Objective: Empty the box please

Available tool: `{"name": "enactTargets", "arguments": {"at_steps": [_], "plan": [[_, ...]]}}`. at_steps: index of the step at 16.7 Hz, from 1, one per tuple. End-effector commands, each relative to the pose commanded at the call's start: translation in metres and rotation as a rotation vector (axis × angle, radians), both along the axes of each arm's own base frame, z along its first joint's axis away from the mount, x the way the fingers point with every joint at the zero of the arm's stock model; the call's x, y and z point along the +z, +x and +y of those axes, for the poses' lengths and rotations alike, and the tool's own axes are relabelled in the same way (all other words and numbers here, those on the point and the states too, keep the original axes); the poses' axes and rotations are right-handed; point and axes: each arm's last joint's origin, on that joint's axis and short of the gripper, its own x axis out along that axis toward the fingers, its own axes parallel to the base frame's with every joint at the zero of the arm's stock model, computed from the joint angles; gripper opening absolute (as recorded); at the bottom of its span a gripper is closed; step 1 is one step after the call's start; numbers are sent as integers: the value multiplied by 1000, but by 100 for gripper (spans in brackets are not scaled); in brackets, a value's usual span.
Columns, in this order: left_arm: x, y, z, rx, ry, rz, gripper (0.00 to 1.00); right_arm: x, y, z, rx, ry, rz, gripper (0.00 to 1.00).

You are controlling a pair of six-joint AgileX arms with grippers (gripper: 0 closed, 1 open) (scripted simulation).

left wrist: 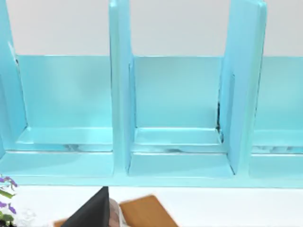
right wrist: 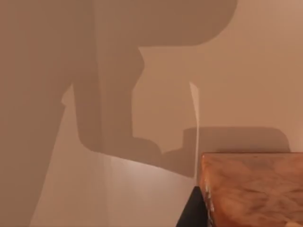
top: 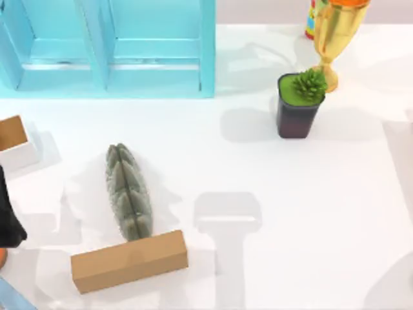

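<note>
AgileX pair at the white counter (top: 310, 213). The left arm (top: 8, 213) enters at the counter's left edge, just below the box (top: 14, 139), a small white-walled box w/ a brown inside that is cut off by that edge. In the left wrist view a dark part of the left gripper (left wrist: 94, 215) sits right beside the box (left wrist: 142, 210); whether they touch, and how wide the gripper stands, can't be told. It has hold of nothing that can be seen. The same view faces the cyan shelf (left wrist: 177, 118), w/ purple flowers (left wrist: 4, 198) at the side.

The shelf (top: 110, 51) stands along the counter's far edge, toward the left corner. A grey-green ribbed cactus (top: 129, 194) lies flat in the counter's left half. At its near end, touching or almost so, is a long brown block (top: 129, 260), close to the near edge.

Toward the far right corner are a dark pot w/ a green succulent (top: 300, 106), a gold trophy (top: 335, 39) just behind it, and a red-and-yellow can (top: 312, 19) beside the trophy.

In the right wrist view a dark sliver of the right gripper (right wrist: 193, 213) shows next to a wood-grained slab (right wrist: 255, 189), over a shadowed surface. Its opening can't be told, nor whether it grips the slab.
</note>
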Motion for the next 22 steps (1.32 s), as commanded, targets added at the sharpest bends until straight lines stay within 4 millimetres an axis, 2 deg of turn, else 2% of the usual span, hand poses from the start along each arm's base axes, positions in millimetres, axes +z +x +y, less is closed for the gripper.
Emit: {"name": "enactTargets", "arguments": {"at_steps": [3, 7, 9, 12, 16, 22], "plan": [[0, 0, 0, 0, 0, 0, 100, 19, 11, -3, 19, -20, -74, 0], [0, 0, 0, 0, 0, 0, 100, 64, 32, -16, 41, -77, -222, 0], [0, 0, 0, 0, 0, 0, 100, 86, 35, -22, 40, -96, -252, 0], [0, 0, 0, 0, 0, 0, 100, 110, 28, -24, 27, -88, -218, 0], [0, 0, 0, 0, 0, 0, 100, 126, 10, -9, 12, -29, -90, 0], [0, 0, 0, 0, 0, 0, 100, 129, 0, 0, -1, 1, 2, 0]]}}
